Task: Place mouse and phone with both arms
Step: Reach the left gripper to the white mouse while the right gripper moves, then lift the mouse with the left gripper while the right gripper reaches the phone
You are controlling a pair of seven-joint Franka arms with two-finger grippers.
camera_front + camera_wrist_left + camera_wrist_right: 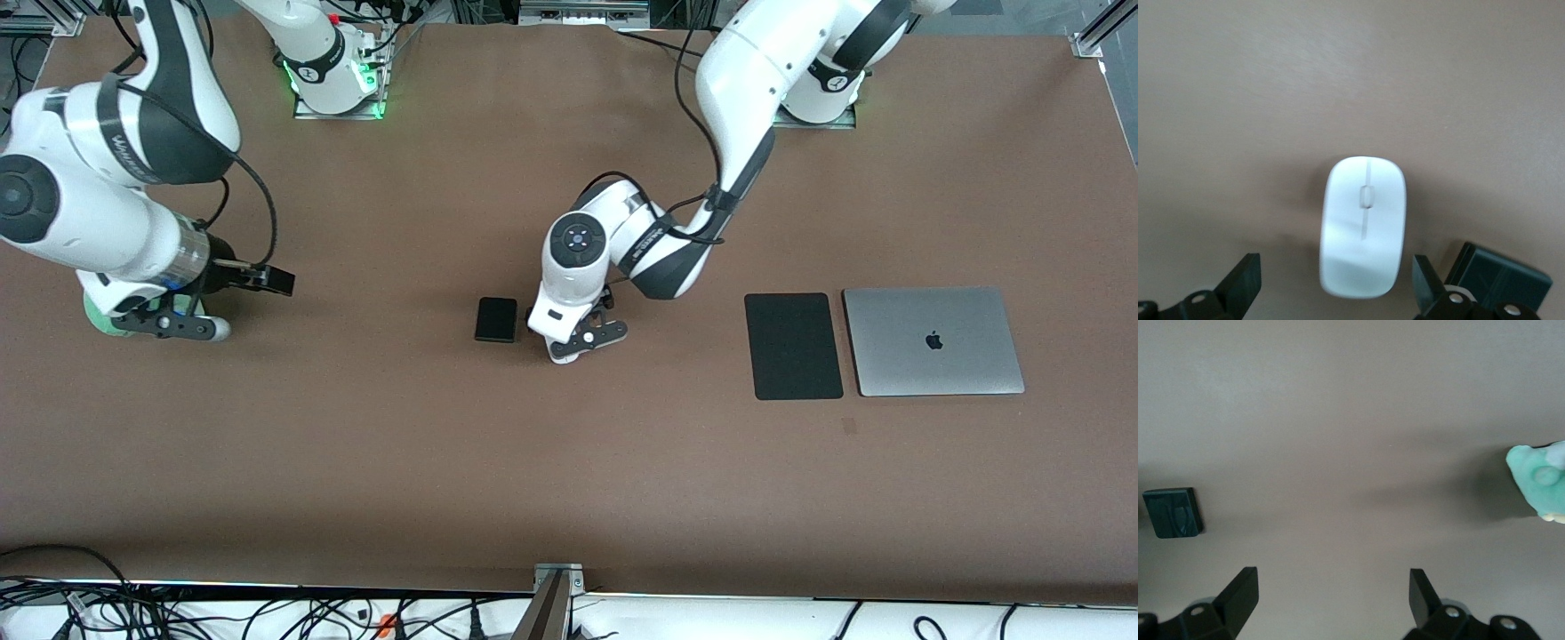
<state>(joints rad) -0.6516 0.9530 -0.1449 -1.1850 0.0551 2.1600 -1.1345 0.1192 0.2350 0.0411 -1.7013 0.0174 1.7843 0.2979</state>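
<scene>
Bare table (pixel 373 427) all round; phone (pixel 495 319) just beside the left hand (pixel 582 342), crowding the mouse (pixel 1363 225).

Table (pixel 373 462): brown covering, matt, faintly grained like cloth or paper.
Mouse (pixel 1363 223): white plastic, smooth, glossy, with a thin grey centre line.
Phone (pixel 495 319): black, glossy top.
Mouse pad (pixel 793 346): black, flat, matt.
Laptop (pixel 932 340): silver-grey metal lid, smooth satin finish.
Left hand (pixel 1335 283), right hand (pixel 1333 593): fingers of matt black plastic.
</scene>
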